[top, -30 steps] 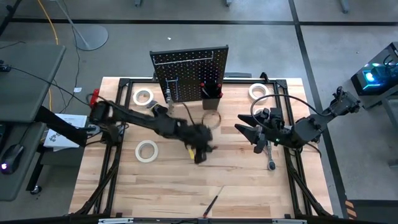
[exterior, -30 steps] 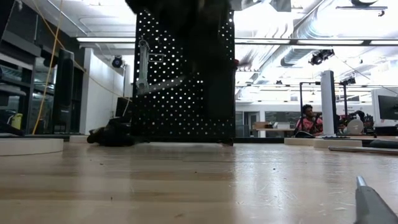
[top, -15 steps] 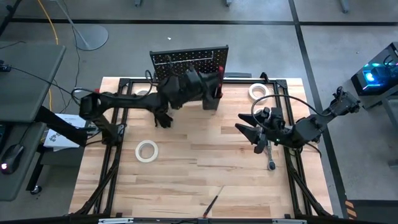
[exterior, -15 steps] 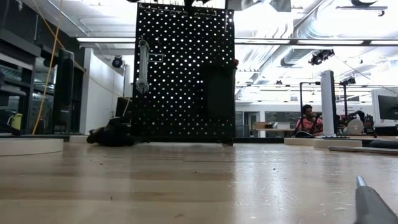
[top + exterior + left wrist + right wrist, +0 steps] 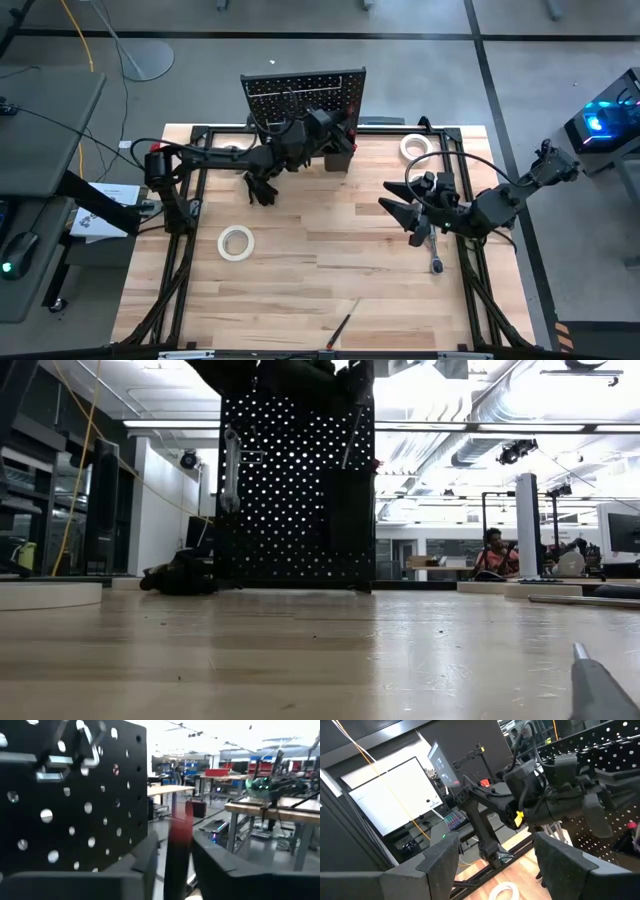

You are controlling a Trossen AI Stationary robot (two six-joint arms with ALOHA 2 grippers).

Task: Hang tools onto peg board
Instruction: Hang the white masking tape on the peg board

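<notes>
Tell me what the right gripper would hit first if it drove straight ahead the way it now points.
The right gripper points across the table toward the left arm. The first thing in that line looks like the left gripper in front of the peg board; bare table lies between. Depth is hard to judge.

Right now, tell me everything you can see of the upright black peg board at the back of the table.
The upright black peg board stands at the back edge of the light wooden table, near its middle. It is a flat rectangular panel, metal by its look, dotted with even rows of small round holes. A silver wrench hangs near one side edge, and a small black open-topped bin sits on its front. The left gripper hangs close before it, by the bin; whether it touches the board is unclear.
</notes>
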